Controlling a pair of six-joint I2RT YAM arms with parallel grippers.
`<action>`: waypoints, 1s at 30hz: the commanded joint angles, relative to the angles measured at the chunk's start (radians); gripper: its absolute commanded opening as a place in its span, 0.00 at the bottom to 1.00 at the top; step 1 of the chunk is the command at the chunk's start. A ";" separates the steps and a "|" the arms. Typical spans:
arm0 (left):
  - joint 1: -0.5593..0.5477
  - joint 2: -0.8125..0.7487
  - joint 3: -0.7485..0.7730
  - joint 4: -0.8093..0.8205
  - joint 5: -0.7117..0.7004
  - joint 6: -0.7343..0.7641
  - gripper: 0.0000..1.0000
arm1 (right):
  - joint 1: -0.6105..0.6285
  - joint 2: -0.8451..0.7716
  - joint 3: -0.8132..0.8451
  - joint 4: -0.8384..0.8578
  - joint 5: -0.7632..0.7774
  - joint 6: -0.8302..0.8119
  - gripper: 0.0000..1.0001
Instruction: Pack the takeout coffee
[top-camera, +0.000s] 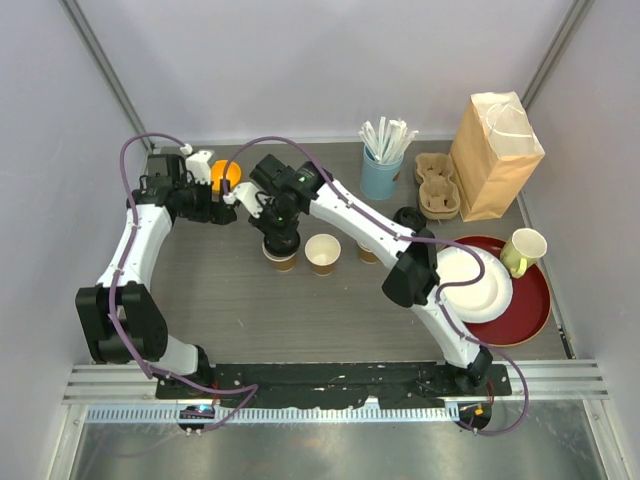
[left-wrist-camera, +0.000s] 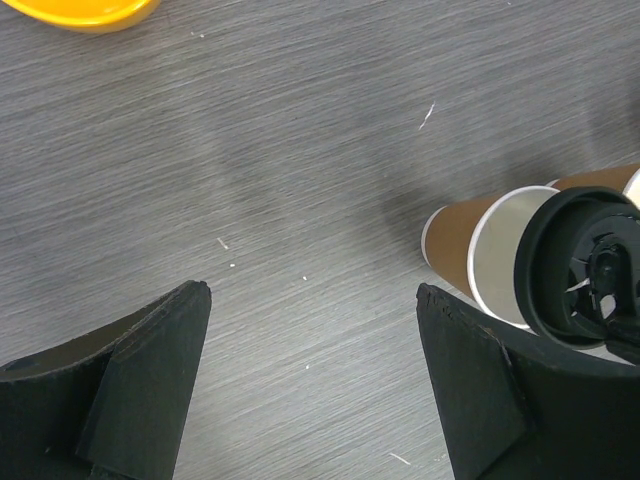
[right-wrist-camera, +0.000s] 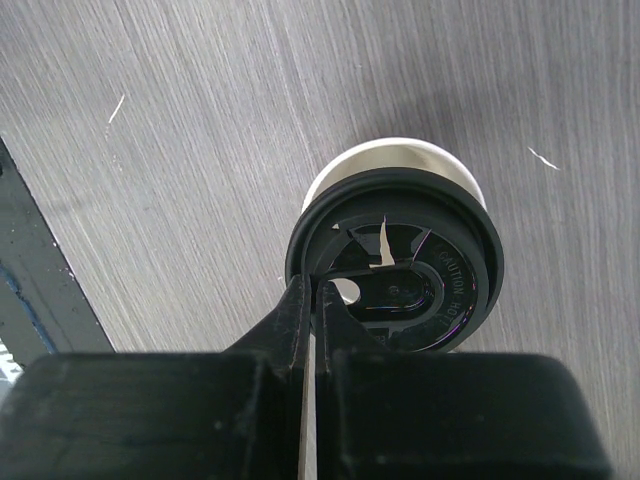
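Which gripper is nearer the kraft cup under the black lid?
Right. The right gripper is directly over the cup, shut on the black lid at its rim; the left gripper hangs open beside it, over the tabletop.

Pale walls (top-camera: 300, 60) enclose a grey wood-grain table (top-camera: 230, 300) under even light.

One kraft-brown cup (top-camera: 284, 264) stands upright mid-tabletop (top-camera: 230, 290), a round black lid (right-wrist-camera: 395, 265) set off-centre over its mouth so that a crescent of white rim shows. Just to its right stands a second cup (top-camera: 323, 253), open and white inside. A third cup (top-camera: 366, 255) beyond is mostly hidden.
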 joint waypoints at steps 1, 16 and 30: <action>0.000 -0.036 -0.007 0.036 0.019 0.006 0.88 | 0.005 0.033 0.050 -0.007 -0.058 0.013 0.01; 0.002 -0.030 -0.006 0.035 0.043 0.001 0.88 | 0.005 0.095 0.074 0.009 -0.063 -0.002 0.01; 0.002 -0.020 -0.001 0.029 0.056 0.000 0.87 | 0.018 0.107 0.051 -0.021 -0.049 -0.010 0.01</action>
